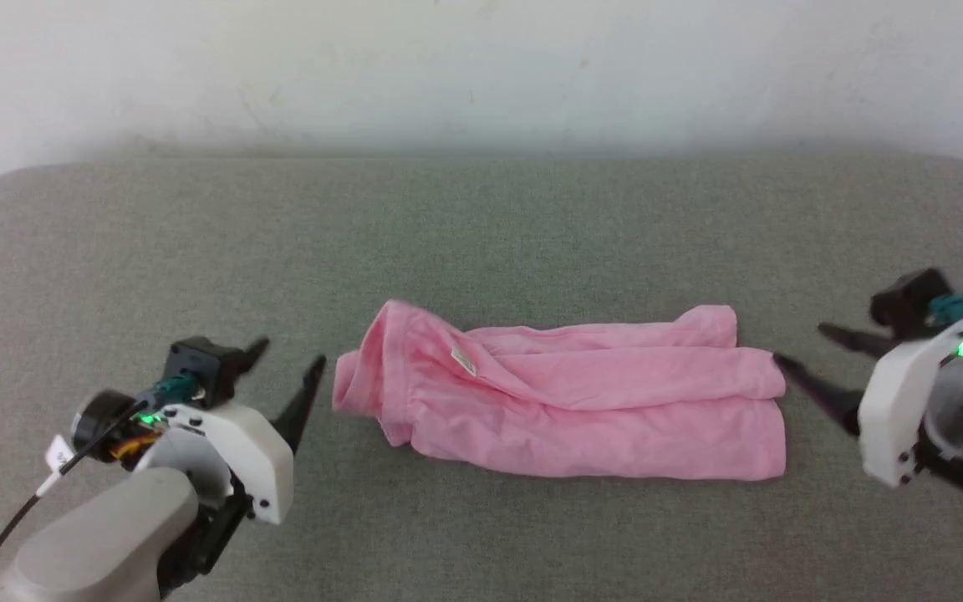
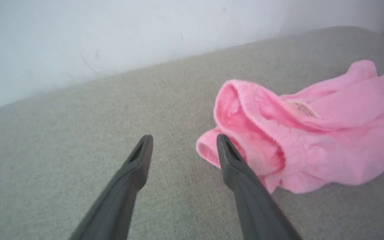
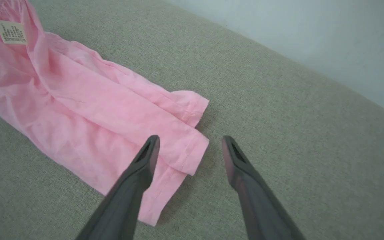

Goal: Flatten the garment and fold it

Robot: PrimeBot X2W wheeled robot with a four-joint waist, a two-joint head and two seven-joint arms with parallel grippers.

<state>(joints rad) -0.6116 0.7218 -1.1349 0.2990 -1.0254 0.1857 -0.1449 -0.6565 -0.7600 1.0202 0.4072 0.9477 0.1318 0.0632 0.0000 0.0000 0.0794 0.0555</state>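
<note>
Lying across the cushion [image 1: 481,217], the garment [image 1: 565,401] is running its long axis left-right; left gripper [image 1: 291,351] is hovering just beside its left end, right gripper [image 1: 797,343] just beside its right end, both fingers spread, gripping nothing.

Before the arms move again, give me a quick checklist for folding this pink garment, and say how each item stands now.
1. Fingers of left gripper apart, holding nothing: ok.
2. Fingers of right gripper apart, holding nothing: ok.
3. Whole garment on the grey surface: ok.
4. Cloth flattened: not ok, rolled up at its left end, layers overlapping.
5. White care label in sight: ok, facing up near the left end.
6. Lower layers free of creases: cannot tell.
</note>
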